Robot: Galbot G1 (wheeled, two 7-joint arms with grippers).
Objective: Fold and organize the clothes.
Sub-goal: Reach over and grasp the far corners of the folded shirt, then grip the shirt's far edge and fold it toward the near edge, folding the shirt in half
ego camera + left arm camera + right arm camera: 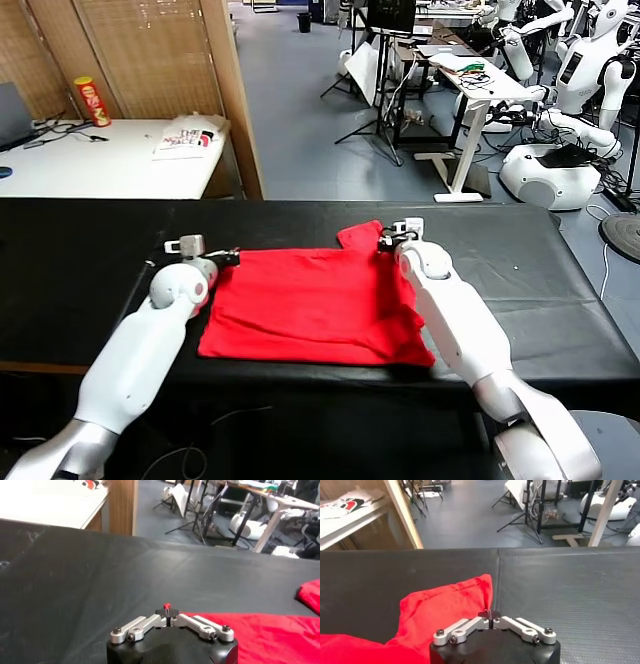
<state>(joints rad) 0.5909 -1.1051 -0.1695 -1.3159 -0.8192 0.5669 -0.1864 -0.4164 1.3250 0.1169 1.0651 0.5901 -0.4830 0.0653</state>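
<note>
T-shirt on table, between hands

T-shirt: soft red cloth, matt, lightly creased, with a stitched hem on the sleeve visible in the right wrist view.

Surface: covered in black sheet, matt with a fine grainy weave; a seam line shows in the right wrist view.

Left pincer: bare metal linkage bars, dull silver, with dark screws, on a glossy black plastic body.

Right pincer: same metal bars and black glossy housing.

Arm shells: smooth white plastic, slightly glossy.

Side table: smooth white top.

Partition post: light wood, matt.
</note>
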